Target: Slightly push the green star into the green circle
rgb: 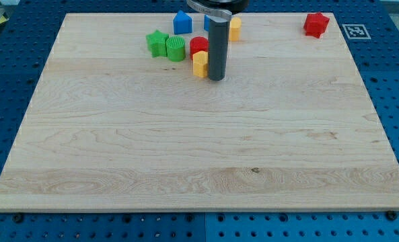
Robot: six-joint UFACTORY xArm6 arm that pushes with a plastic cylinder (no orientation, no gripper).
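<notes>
The green star (157,43) sits near the view's top, left of centre, touching the green circle (175,48) on its right. My tip (216,78) rests on the board right of a yellow block (200,64), well to the right of the green pair. The rod rises from the tip to the view's top edge.
A red block (198,46) sits just above the yellow block. A blue block (182,23) and another yellow block (235,29) lie near the top edge; a second blue block is mostly hidden behind the rod. A red star (316,24) sits at the top right. The wooden board (199,154) spans the view.
</notes>
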